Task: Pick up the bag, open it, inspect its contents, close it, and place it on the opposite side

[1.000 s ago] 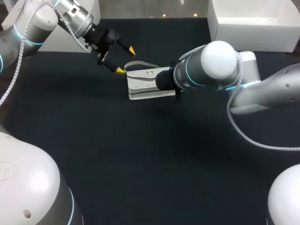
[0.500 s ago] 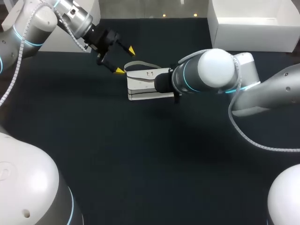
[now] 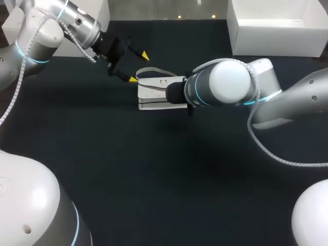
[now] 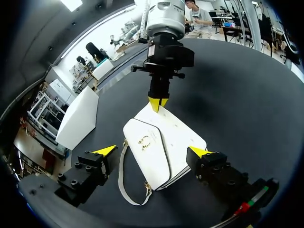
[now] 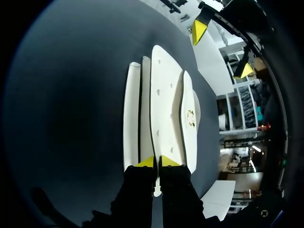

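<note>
The white bag [image 4: 166,145] lay flat on the dark table [image 3: 154,169], in the far half of it, between the two arms. Its gold clasp [image 4: 144,141] faced upward. Its pale strap [image 4: 122,183] made a loop on the table at the end toward the left arm.

The right gripper [image 5: 156,162] came in from the right side and was low at the opposite end of the bag. Its two fingers [image 5: 167,162] stood almost together with a thin edge of the bag between them. They touched this edge from both sides, so the gripper was clamped on the bag.

The left gripper [image 4: 152,152] hung above the strap end of the bag. Its fingertips [image 4: 105,151] were spread wide apart, one at each side of the bag, and they held nothing. In the head view its nearer tip was just beside the strap, but whether it touched the strap could not be told.

A white box [image 3: 277,25] stood at the far right corner of the table, well apart from the bag.
</note>
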You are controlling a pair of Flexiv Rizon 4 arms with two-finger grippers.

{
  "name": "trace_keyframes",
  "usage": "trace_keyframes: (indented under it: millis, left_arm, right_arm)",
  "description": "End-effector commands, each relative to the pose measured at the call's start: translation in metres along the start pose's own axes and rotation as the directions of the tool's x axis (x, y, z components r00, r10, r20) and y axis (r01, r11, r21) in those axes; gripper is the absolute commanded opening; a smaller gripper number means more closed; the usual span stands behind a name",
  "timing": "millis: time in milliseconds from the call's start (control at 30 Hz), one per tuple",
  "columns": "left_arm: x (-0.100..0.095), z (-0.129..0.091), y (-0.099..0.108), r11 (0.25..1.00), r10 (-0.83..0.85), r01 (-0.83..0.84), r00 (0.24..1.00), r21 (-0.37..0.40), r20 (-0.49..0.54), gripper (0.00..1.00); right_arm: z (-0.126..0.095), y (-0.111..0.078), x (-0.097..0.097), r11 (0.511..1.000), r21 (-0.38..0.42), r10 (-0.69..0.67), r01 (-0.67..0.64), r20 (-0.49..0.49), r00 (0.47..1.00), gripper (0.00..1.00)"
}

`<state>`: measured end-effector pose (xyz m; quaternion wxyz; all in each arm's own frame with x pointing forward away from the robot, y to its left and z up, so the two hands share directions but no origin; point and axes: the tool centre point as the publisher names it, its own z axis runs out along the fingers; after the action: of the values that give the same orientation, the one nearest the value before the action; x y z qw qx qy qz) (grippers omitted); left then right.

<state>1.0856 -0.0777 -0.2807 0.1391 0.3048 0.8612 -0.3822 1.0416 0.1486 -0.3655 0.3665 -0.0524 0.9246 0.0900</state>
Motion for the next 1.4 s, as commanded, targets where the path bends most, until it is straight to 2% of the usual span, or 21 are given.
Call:
trace_keyframes:
  millis: [33, 200, 267, 567, 633, 767, 967, 1033, 1167, 1200, 1400]
  left_arm:
    - [0.006, 0.002, -0.002, 1.0, 0.001, 0.0, 0.998, -0.009, 0.063, 1.0]
    - [0.003, -0.004, -0.003, 1.0, -0.01, 0.012, 0.994, -0.015, 0.106, 1.0]
    - [0.0, -0.01, -0.004, 0.999, -0.015, 0.019, 0.995, -0.037, 0.098, 1.0]
    - [0.0, -0.01, -0.004, 0.999, -0.015, 0.019, 0.995, -0.037, 0.098, 1.0]
    - [0.0, -0.003, -0.005, 0.997, -0.003, 0.011, 0.994, -0.072, 0.11, 1.0]
    - [0.005, 0.006, -0.006, 0.996, 0.019, -0.008, 0.992, -0.089, 0.122, 1.0]
    - [0.01, 0.018, -0.004, 0.997, 0.019, -0.011, 0.994, -0.08, 0.104, 1.0]
    - [0.011, 0.023, -0.003, 0.997, 0.018, -0.011, 0.996, -0.074, 0.087, 0.95]
    - [0.011, 0.032, 0.0, 0.997, 0.024, -0.019, 0.998, -0.081, 0.061, 0.63]
    - [0.011, 0.034, 0.0, 0.997, 0.025, -0.02, 0.998, -0.081, 0.058, 0.58]
    - [0.015, 0.043, -0.001, 0.996, 0.035, -0.032, 0.999, -0.078, 0.034, 0.49]
  right_arm:
    - [-0.001, 0.006, 0.006, 1.0, 0.019, 0.005, -0.005, 0.008, 1.0, 0.0]
    - [-0.004, 0.006, 0.008, 0.999, 0.015, 0.04, -0.04, 0.006, 0.999, 0.0]
    - [-0.004, 0.006, 0.008, 0.999, 0.015, 0.04, -0.04, 0.006, 0.999, 0.0]
    - [-0.004, 0.006, 0.008, 0.999, 0.015, 0.04, -0.04, 0.006, 0.999, 0.0]
    - [-0.004, 0.006, 0.008, 0.999, 0.015, 0.04, -0.04, 0.006, 0.999, 0.0]
    - [-0.004, 0.006, 0.008, 0.999, 0.015, 0.04, -0.04, 0.006, 0.999, 0.0]
    - [-0.004, 0.006, 0.008, 0.999, 0.015, 0.04, -0.04, 0.006, 0.999, 0.0]
    - [-0.004, 0.006, 0.008, 0.999, 0.015, 0.04, -0.04, 0.006, 0.999, 0.0]
    - [-0.004, 0.006, 0.008, 0.999, 0.015, 0.04, -0.04, 0.006, 0.999, 0.0]
    - [-0.004, 0.006, 0.008, 0.999, 0.015, 0.04, -0.04, 0.006, 0.999, 0.0]
    - [-0.004, 0.006, 0.008, 0.999, 0.015, 0.04, -0.04, 0.006, 0.999, 0.0]
